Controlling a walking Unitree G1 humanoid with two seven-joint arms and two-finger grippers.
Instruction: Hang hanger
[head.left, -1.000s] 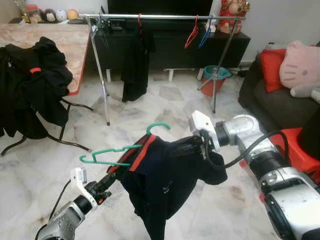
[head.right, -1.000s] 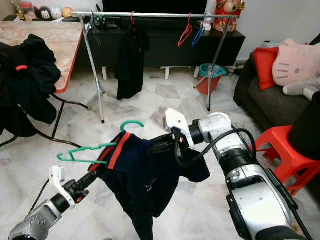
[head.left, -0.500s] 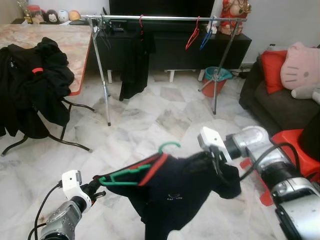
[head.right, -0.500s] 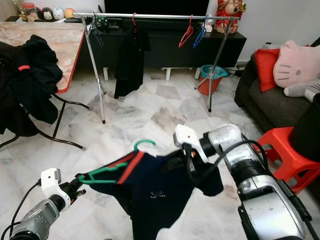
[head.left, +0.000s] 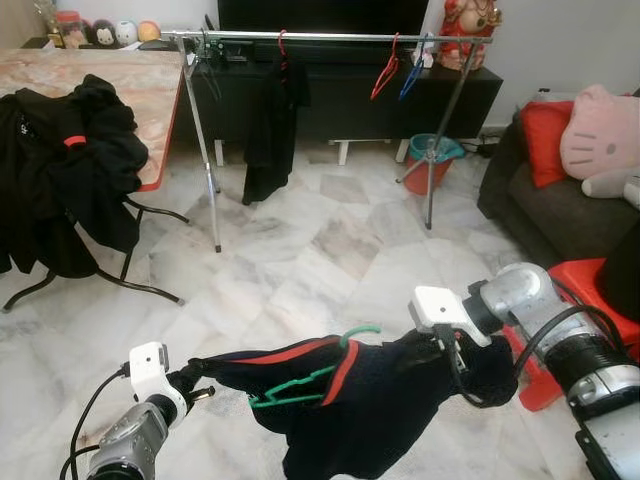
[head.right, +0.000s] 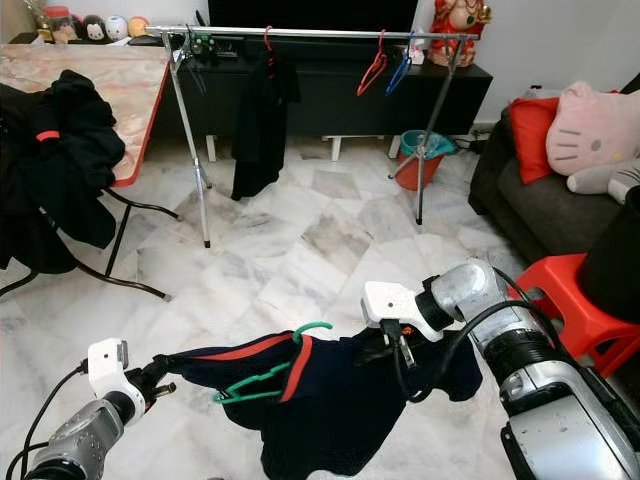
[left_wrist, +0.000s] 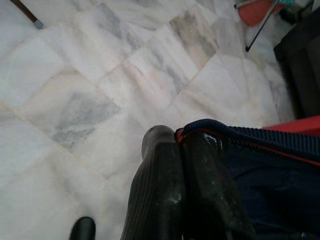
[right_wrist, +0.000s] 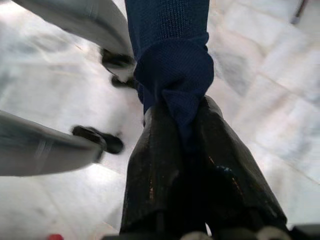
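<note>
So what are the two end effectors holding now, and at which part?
Both hold the dark navy garment, which has a green hanger in it. The left end effector pinches its red-trimmed edge; the right end effector clamps a bunched fold at the opposite end.

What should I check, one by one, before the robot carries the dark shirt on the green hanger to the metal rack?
1. Left gripper shut on the dark navy shirt with red trim: ok.
2. Right gripper shut on the shirt: ok.
3. Green plastic hanger seated inside both shoulders: cannot tell.
4. Hanger hook free above the collar: ok.
5. Free space on the silver metal clothes rack: ok.
6. Marble floor to the rack unobstructed: ok.
</note>
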